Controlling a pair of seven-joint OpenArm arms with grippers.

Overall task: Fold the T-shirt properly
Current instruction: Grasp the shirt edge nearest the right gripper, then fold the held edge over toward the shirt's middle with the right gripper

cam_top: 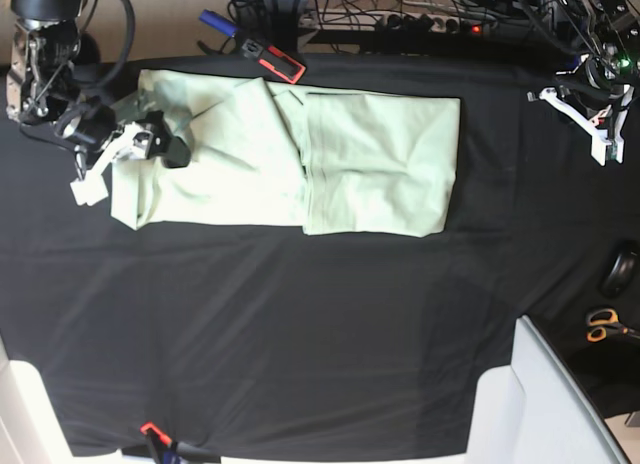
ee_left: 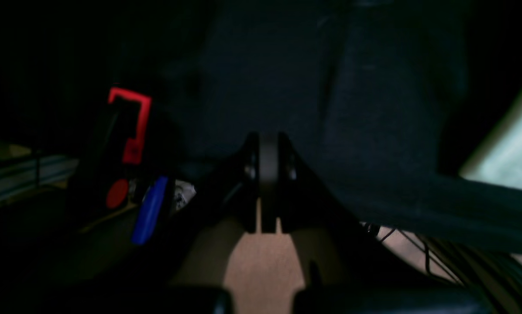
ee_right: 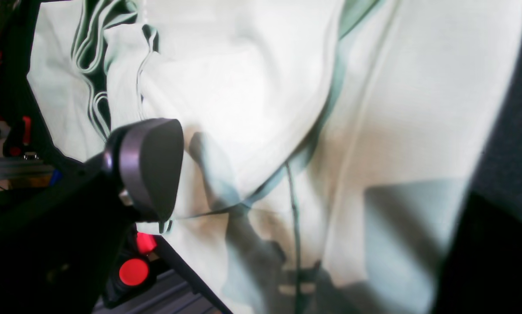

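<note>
in the left wrist view, my left pincer (ee_left: 267, 174) sits pressed shut on nothing, over dark bench (ee_left: 265, 87). in the right wrist view, my right pincer (ee_right: 261, 174) gapes wide over the t-shirt (ee_right: 252, 87). in the base view, the shirt's long axis runs across the bench; the right arm is nearer.

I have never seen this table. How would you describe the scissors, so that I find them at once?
Start from the big black cloth that covers the table in the base view, and follow it to its right edge. Below the dark rounded object there lie the scissors. Their orange handles set them apart; nothing else near them has that colour.
</note>
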